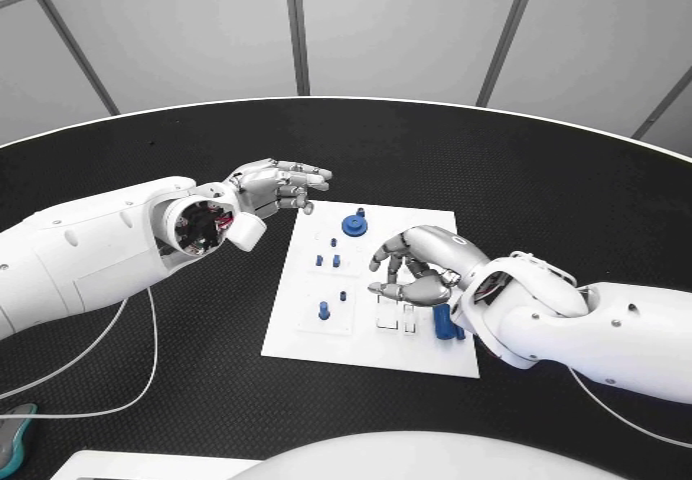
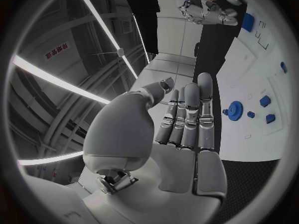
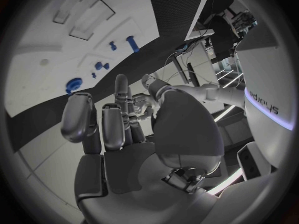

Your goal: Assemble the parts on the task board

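- White board lies mid-table on the black table, with small blue parts scattered across it.
- Left hand hangs just off the board's far left corner, over bare table, fingers loosely bent and apart, nothing in them; the left wrist view confirms an empty palm.
- Right hand sits over the board's right half, fingers curled downward and spread; the right wrist view shows nothing held in it.
- Blue gear with its knob stands near the board's far edge, between the two hands, touching neither.
- Two small pegs stand in the board's middle, just left of the right hand's fingertips.
- Another peg pair stands nearer the front left, well clear of the left hand.
- Long blue piece lies by the board's right edge, right under the right wrist, partly hidden by it.
- Whether the right fingertips touch the board, I can't tell.
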Robot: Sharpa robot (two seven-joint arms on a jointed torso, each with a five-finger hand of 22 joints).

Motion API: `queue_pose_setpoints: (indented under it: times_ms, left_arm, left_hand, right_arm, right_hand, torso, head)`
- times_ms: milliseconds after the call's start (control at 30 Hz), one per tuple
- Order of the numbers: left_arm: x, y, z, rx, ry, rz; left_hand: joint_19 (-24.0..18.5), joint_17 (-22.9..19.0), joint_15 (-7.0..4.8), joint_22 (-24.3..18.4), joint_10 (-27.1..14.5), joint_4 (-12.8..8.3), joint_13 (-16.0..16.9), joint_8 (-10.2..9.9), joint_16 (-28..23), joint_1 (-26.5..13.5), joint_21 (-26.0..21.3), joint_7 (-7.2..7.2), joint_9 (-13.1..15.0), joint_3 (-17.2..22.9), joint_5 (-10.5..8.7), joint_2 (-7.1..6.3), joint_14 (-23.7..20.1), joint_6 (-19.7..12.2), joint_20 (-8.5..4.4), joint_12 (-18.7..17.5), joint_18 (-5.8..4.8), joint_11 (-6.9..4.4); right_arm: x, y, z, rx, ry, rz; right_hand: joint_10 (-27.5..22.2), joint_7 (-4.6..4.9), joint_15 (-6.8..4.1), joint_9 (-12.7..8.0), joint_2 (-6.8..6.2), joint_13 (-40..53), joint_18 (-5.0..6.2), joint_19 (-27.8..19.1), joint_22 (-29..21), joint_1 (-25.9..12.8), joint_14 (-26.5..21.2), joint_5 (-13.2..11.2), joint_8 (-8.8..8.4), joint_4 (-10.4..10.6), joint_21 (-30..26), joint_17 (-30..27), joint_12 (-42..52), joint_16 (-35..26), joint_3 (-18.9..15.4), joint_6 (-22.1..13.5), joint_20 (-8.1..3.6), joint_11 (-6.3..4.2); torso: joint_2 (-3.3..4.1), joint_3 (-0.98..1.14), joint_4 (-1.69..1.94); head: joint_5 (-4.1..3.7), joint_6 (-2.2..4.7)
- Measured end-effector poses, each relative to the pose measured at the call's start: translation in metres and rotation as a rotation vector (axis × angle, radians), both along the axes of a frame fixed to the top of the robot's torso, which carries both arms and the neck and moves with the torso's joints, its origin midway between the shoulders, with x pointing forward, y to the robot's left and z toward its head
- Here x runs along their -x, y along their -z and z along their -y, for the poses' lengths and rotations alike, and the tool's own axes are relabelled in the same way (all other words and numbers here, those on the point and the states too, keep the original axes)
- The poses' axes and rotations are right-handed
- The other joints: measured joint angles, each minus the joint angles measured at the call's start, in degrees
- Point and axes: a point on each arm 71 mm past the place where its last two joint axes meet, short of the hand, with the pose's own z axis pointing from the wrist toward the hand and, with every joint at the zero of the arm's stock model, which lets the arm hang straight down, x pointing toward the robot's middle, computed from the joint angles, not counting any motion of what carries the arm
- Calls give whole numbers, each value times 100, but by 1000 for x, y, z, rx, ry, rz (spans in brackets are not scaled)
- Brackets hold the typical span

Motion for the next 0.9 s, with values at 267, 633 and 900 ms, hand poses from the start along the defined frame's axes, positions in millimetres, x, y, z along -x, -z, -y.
queue_pose_setpoints:
  times_ms: [267, 633, 900]
  left_arm:
    - [2, 3, -3, 0, -4, -5]
    - [4, 3, -5, 0, -7, -6]
    - [6, 3, -6, 1, -6, -7]
  left_hand:
    - [0, 0, 0, -1, 0, 0, 0, 2, 0, 0, 0, 0, 0, 0, 0, 0, 0, 0, 0, 0, 0, 0]
    - [0, 0, 0, -5, 0, 0, 0, 3, 0, 0, 0, 0, 0, 0, 0, 0, 0, 0, 0, 0, 0, 0]
    - [0, 0, 0, -10, 0, 0, 5, 3, 0, 0, 0, 0, 0, 0, 0, 0, 0, 0, 0, 0, 0, 0]
  right_arm:
    - [5, 10, 73, 16, 280, -150]
    - [21, 32, 103, 80, 462, -231]
    - [27, 45, 100, 128, 474, -253]
  right_hand:
    - [691, -110, -78, 556, 5, 4779, -178, 11, 21, -153, -7, 309, 482, 689, 1077, 348, 4985, 735, -786, 20, -72, -75]
    - [694, -132, -78, 712, 19, 4788, -266, 11, 21, 46, -7, 491, 534, 741, 1260, 347, 5106, 851, -939, -43, -72, -79]
    - [694, -119, -77, 722, 20, 4788, -265, 10, 20, 45, -7, 511, 534, 744, 1302, 346, 5106, 871, -952, -71, -71, -79]
  torso:
    - [-66, 3, -58]
    - [-104, -1, -120]
    - [-109, -25, -152]
  head:
    - [-324, 12]
    - [-568, -46]
    - [-617, -75]
